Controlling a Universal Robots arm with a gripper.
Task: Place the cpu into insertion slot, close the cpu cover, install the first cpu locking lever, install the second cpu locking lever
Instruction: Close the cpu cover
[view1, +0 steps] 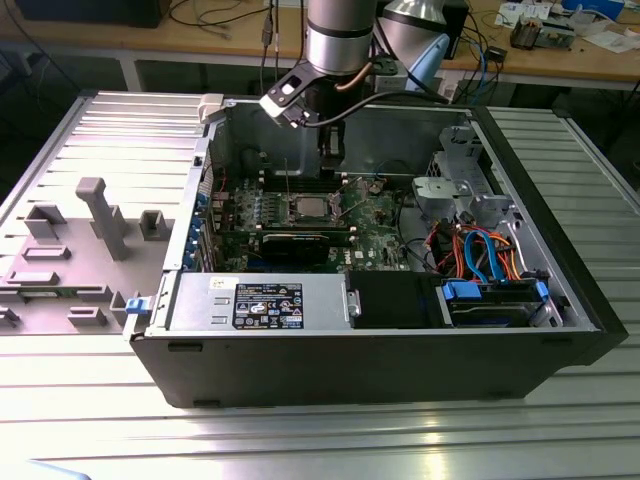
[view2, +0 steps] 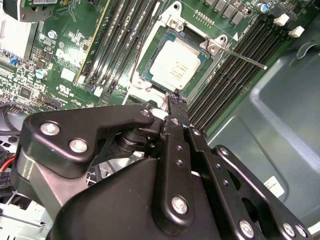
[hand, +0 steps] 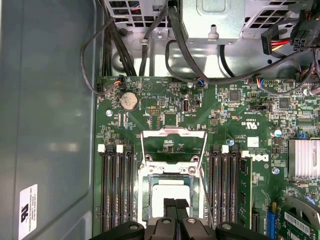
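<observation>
Note the cpu (view2: 175, 65) flat in the insertion slot (view2: 172, 22), at the green board's (hand: 225, 115) middle between memory slots (hand: 116, 190), cpu cover (hand: 172, 132) tipped open beside it. Probably closing that cover: with the gripper (hand: 175, 202), pinched together and empty above the chip, press the frame's free edge evenly.

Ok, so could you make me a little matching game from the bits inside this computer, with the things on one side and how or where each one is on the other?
Things:
1 cpu
2 cpu cover
3 coin battery
4 gripper

States:
A swung open, green board showing through its cut-out
B round and silver, on the green board
C seated in the insertion slot
D shut, right by the cpu

Pairs: 1-C, 2-A, 3-B, 4-D
</observation>
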